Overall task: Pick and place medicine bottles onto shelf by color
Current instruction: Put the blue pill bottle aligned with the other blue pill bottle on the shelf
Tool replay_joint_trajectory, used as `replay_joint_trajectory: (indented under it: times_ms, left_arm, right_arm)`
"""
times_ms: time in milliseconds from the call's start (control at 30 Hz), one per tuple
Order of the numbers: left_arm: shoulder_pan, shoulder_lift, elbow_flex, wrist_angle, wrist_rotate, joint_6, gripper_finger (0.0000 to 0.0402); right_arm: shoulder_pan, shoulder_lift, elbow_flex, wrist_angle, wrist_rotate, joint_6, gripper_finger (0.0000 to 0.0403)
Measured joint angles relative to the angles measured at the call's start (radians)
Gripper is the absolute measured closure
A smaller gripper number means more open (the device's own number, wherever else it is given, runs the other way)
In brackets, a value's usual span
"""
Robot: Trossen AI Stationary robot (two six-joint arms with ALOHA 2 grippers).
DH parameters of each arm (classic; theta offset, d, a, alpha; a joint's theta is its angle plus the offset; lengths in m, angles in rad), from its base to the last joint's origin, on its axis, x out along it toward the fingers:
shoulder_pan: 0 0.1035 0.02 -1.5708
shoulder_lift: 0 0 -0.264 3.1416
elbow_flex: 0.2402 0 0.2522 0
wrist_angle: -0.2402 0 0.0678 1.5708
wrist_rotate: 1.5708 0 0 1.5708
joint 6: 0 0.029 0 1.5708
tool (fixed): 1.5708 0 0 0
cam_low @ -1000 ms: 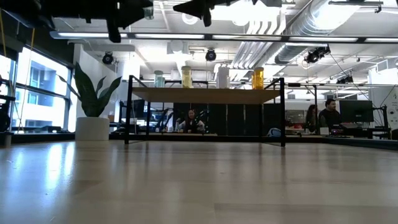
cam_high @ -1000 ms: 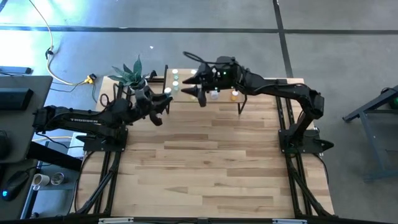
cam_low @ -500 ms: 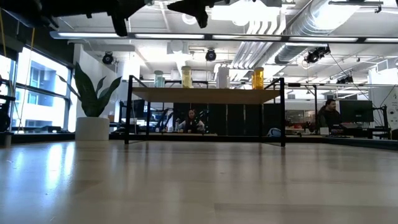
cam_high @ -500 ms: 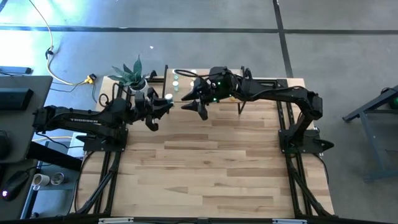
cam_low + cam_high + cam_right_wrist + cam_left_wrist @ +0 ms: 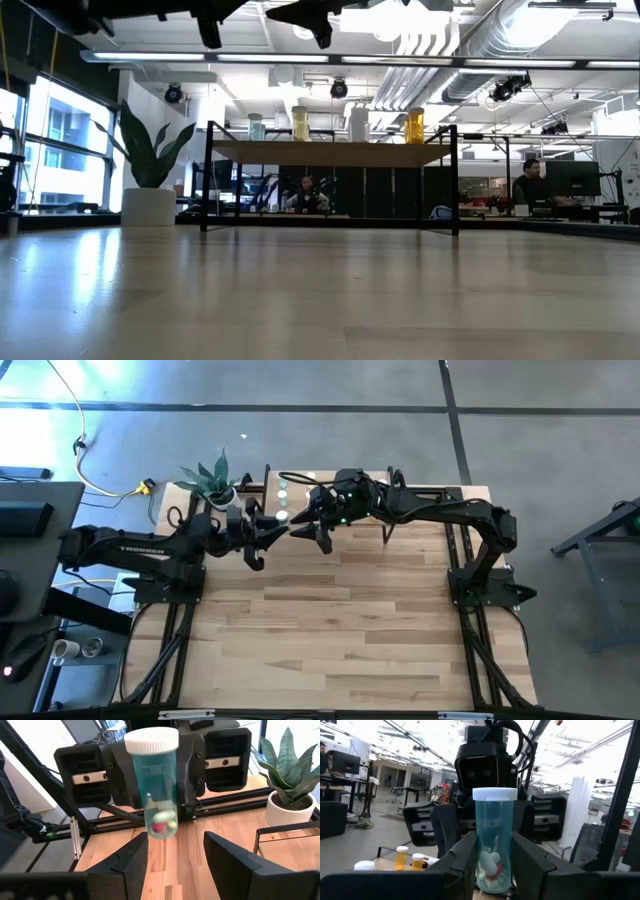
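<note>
My left gripper (image 5: 268,532) is shut on a green medicine bottle (image 5: 493,840) with a white cap, held high above the table just in front of the shelf (image 5: 330,152). My right gripper (image 5: 303,528) is open and faces it; in the right wrist view its fingers (image 5: 131,862) stand on either side of the bottle (image 5: 152,785), apart from it. On the shelf top stand a green bottle (image 5: 256,126), a yellow bottle (image 5: 300,123), a white bottle (image 5: 358,123) and an orange bottle (image 5: 415,125), each on its base. My left gripper pinches the lower half of the bottle's body (image 5: 492,870) between its two fingers (image 5: 465,855). The fingers come level from the table's left. The bottle stands upright with its cap (image 5: 494,794) up, lifted clear of the table.
A potted plant (image 5: 212,480) stands at the table's far left corner beside the shelf. The wooden tabletop (image 5: 340,630) stretches toward the near edge. People sit at desks in the room behind the table (image 5: 528,182).
My right gripper has drawn back from over the shelf toward the table's left and near side, up to the bottle. My left gripper has reached toward the table's right with the green bottle, which stays upright, closing the gap between the two grippers.
</note>
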State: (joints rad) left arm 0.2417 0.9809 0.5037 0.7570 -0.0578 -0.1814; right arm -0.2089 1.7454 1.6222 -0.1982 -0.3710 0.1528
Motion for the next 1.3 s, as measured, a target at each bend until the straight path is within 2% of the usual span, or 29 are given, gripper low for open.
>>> replay_joint_trajectory:
  times_ms: [467, 900, 1300]
  left_arm:
    - [0.0, 0.105, 0.074, 0.001, 0.002, 0.01, 0.0309]
    - [0.0, 0.119, 0.076, 0.002, -0.001, 0.009, 0.0309]
    - [0.0, 0.119, 0.077, -0.026, -0.002, 0.009, 0.0309]
  right_arm:
    - [0.0, 0.0, 0.0, 0.0, -0.028, 0.0, 0.0221]
    - [0.0, 0.0, 0.0, -0.003, -0.032, -0.004, 0.0317]
    - [0.0, 0.0, 0.0, -0.017, -0.032, 0.001, 0.0319]
